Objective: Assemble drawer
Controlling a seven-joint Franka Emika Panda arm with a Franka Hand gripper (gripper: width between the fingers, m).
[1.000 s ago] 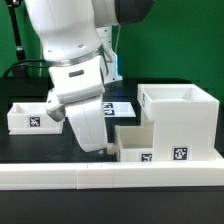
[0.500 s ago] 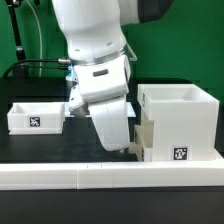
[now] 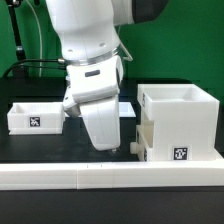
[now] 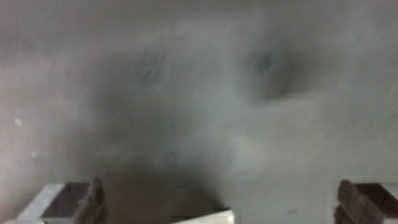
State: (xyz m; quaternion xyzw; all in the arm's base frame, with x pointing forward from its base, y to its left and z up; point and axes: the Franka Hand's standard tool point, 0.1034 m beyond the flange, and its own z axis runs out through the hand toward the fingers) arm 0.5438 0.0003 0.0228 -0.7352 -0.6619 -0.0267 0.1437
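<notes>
The tall white drawer casing (image 3: 180, 122) stands at the exterior view's right, with a tag on its front. One small white tray (image 3: 34, 116) with a tag sits at the exterior view's left. The second tray (image 3: 141, 138) is pushed most of the way into the casing's left side, and only a narrow part of it shows beside my gripper (image 3: 106, 142). The gripper hangs low over the black table, just left of that tray. In the wrist view the gripper (image 4: 217, 192) is open, with its fingers (image 4: 64, 204) wide apart over a blurred grey surface. A white corner (image 4: 206, 217) shows between them.
A low white rail (image 3: 100, 176) runs along the table's front edge. A strip of the marker board (image 3: 127, 106) shows behind the arm. Green backdrop and a black cable lie at the back left.
The arm swung to the exterior view's right, then came back slightly left. The second tray, earlier standing out to the left of the casing, now sits further inside it.
</notes>
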